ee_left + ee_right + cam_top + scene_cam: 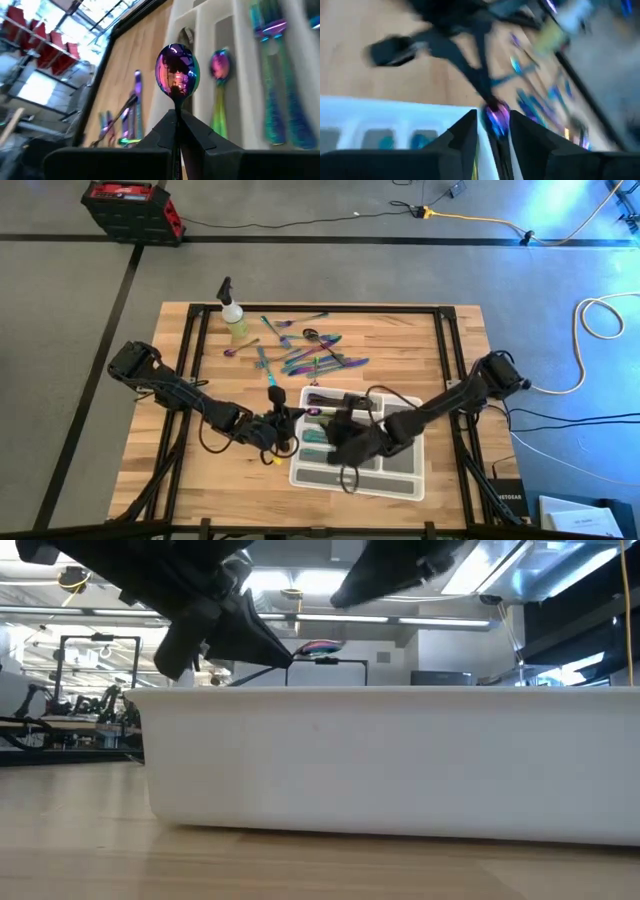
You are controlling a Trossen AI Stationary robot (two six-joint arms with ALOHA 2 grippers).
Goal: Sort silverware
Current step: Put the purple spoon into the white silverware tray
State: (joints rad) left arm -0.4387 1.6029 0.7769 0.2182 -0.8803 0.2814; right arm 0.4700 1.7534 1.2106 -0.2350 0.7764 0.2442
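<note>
Over the tray [400,480] holding sorted silverware [272,100], left tool [175,125] pinches a spoon [176,70].

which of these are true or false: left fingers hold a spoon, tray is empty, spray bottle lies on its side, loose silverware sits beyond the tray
1. Left fingers hold a spoon: true, shut on its handle.
2. The tray is empty: false, silverware already lies in its compartments.
3. The spray bottle lies on its side: false, it stands upright.
4. Loose silverware sits on the table beyond the tray: true.
</note>
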